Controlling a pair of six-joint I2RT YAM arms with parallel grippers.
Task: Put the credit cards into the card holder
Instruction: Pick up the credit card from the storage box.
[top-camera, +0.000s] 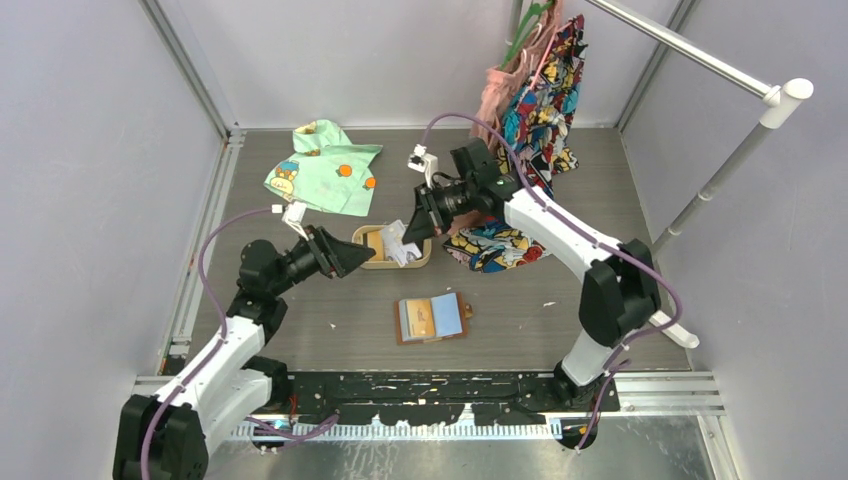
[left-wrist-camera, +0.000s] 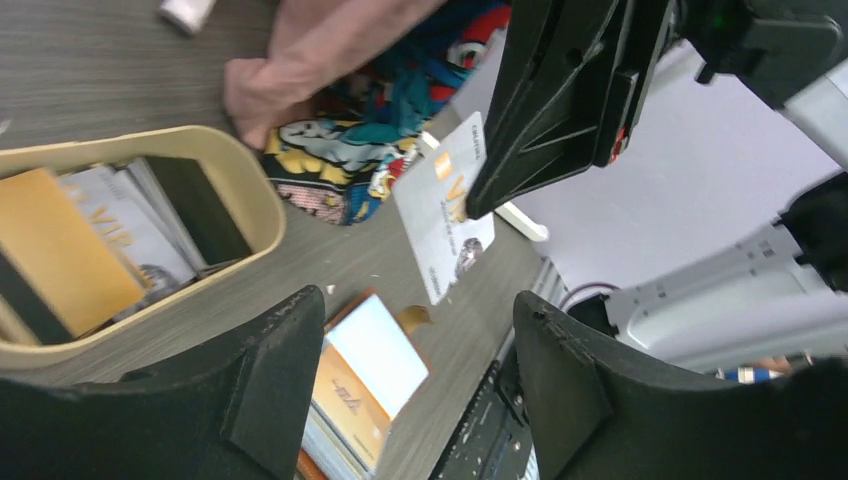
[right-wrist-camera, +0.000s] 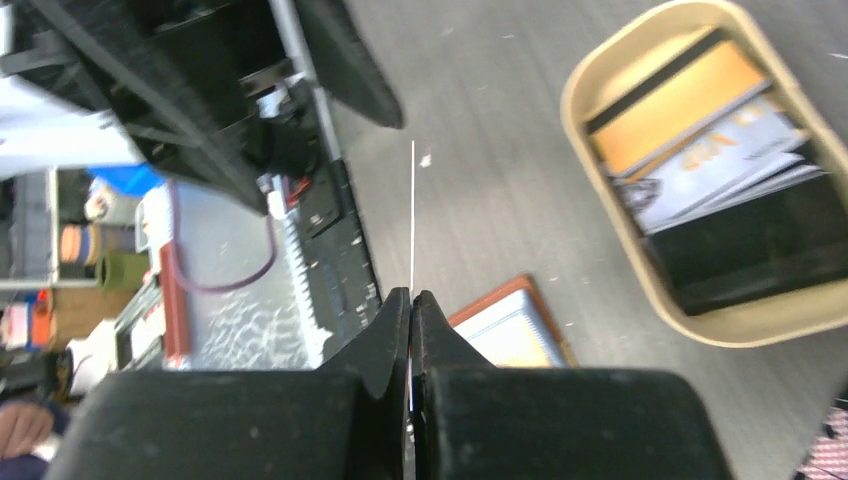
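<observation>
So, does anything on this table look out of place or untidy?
Nothing looks damaged. The cards in the tan tray lie in a loose, crooked pile. A green shirt and a colourful garment lie crumpled on the table near it, odd next to a card job.

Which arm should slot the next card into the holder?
Left, once the right hands it over. The right end effector is shut on a grey-white card, held in the air. The left end effector is open and empty. The card holder lies open.
</observation>
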